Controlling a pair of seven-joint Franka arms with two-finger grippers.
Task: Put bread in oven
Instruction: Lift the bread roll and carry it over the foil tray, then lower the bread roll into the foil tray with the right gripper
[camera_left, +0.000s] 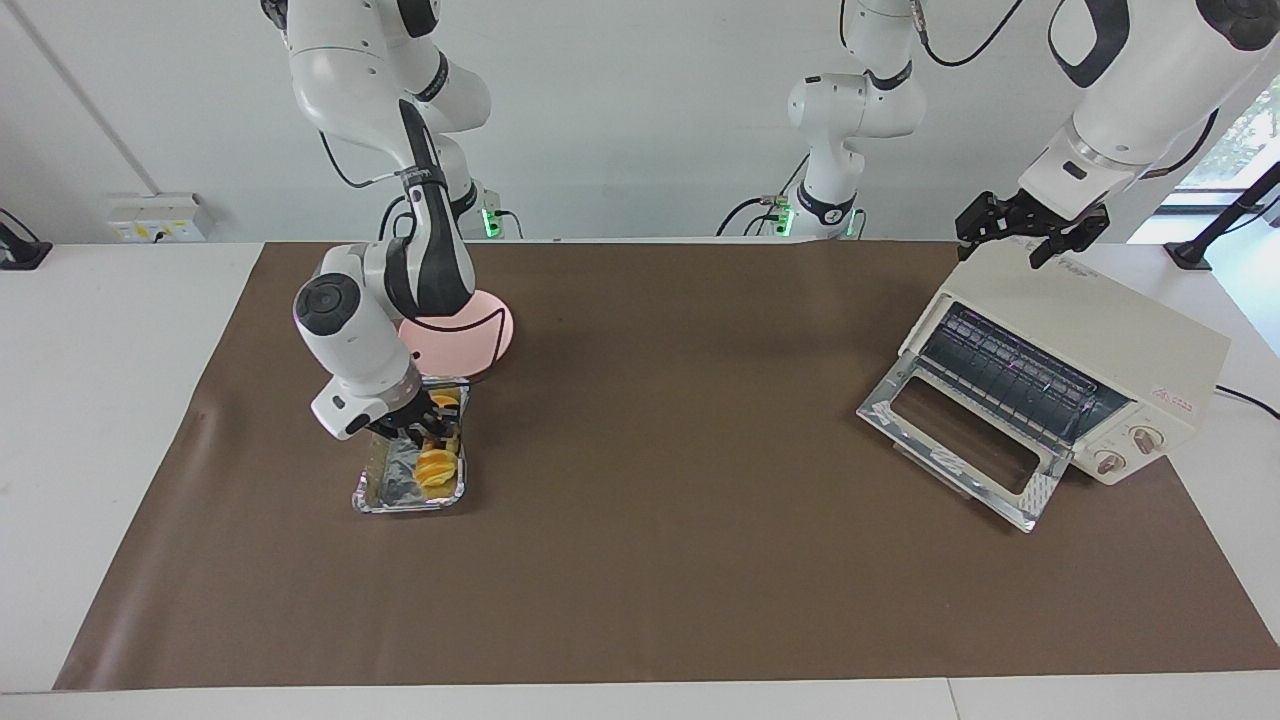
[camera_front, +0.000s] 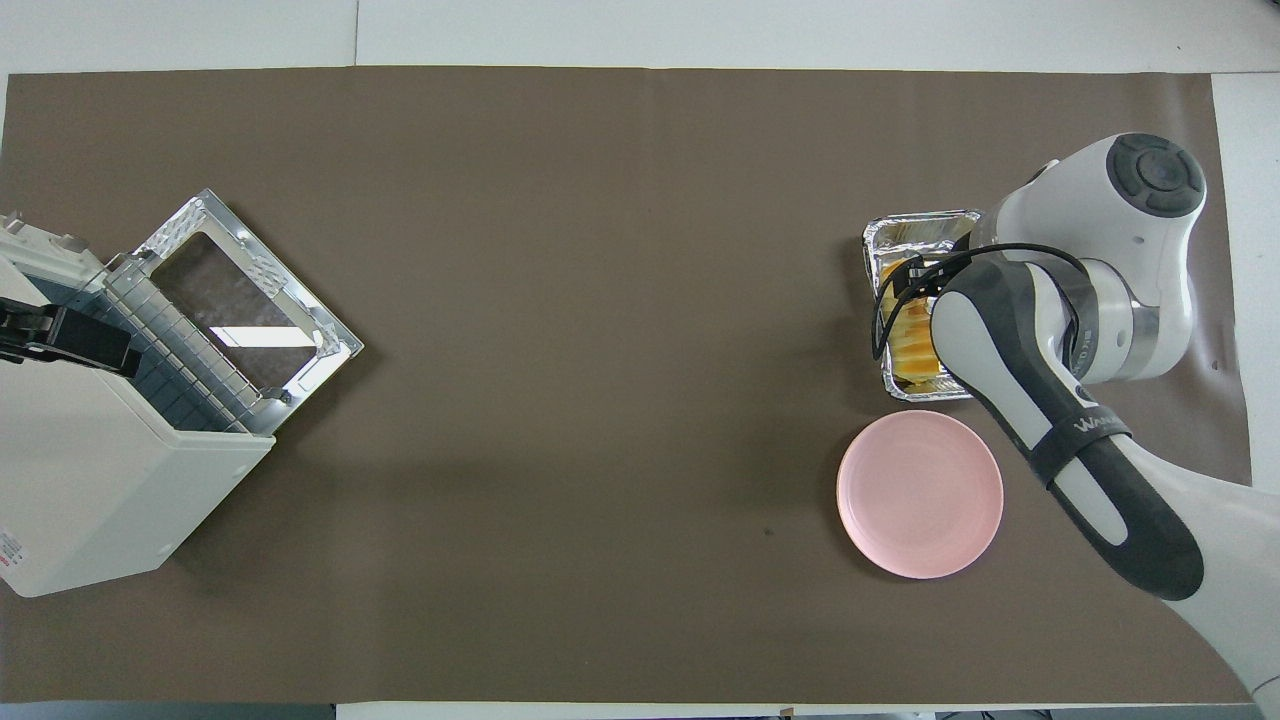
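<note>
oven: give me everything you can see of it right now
The oven is a cream-white boxy toaster oven, set at an angle at the left arm's end of the table. Its glass-windowed door is dropped fully open, resting on the brown mat; the wire rack inside looks empty. Two knobs and a small red logo sit beside the opening. The left gripper hangs over its top; contact unclear.

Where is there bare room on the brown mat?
Bare: the wide brown mat between the cream-white toaster oven's open door and the silver foil tray. Crowded: the right gripper at the yellow-orange bread, beside the round pink plate.
</note>
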